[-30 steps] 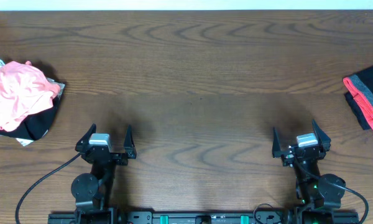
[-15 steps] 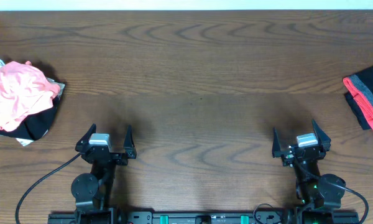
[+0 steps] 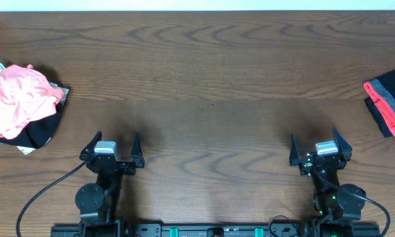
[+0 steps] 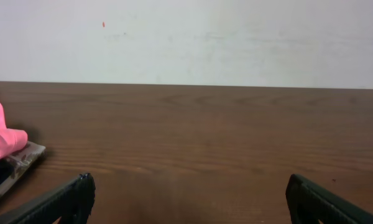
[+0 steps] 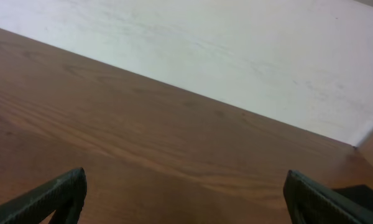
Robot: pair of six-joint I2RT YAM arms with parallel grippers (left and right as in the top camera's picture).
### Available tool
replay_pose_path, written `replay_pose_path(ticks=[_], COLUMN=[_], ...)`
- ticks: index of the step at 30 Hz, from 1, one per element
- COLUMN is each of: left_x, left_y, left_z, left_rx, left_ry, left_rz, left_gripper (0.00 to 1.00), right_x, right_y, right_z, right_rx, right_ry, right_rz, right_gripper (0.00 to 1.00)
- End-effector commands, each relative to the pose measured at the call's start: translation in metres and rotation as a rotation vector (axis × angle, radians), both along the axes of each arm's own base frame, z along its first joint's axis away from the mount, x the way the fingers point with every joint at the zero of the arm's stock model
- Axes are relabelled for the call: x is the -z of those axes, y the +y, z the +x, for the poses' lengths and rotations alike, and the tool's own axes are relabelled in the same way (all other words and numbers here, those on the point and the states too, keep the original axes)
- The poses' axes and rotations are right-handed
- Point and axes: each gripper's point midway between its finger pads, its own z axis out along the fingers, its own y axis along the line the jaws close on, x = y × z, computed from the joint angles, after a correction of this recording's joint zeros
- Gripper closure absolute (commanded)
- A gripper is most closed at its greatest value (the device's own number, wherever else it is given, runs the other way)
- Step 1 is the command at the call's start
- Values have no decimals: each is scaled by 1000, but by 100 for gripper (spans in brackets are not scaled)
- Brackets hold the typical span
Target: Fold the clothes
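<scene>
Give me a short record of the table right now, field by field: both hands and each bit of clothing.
table: dark wood
left hand: open, empty, near side, left
right hand: open, empty, near side, right
leggings: black, grey and coral-red, folded at the right edge, partly out of view
pink and black pile: crumpled at the left edge
contact: neither hand touches cloth

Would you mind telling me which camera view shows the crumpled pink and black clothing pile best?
The overhead view: the clothing pile lies nearly whole at the table's left edge. The left wrist view catches only a pink fold at its frame edge; the right wrist view shows none.
</scene>
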Motion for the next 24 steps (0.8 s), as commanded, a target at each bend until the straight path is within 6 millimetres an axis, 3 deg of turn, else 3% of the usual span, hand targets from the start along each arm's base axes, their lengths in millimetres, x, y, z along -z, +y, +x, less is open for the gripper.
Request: replay_pose_path(ticks=[1,11,17,24], left_x=[15,9,-13,-27], left_y=[-2,-3,-6,-6], left_z=[-1,-2,-2,3], left_rx=[11,-3,17,3], left_ry=[46,55,68,253], left_rz=[-13,-152,-158,-173], left_gripper=[2,2,2,2], right_x=[0,-12,-13,-22], right_y=[-6,-18,-21,-23], right_z=[0,-1,-1,15], right_rx=[36,111,138,149], right_ry=[1,4,126,306], right_rz=[20,83,104,121], right_gripper=[1,1,1,1])
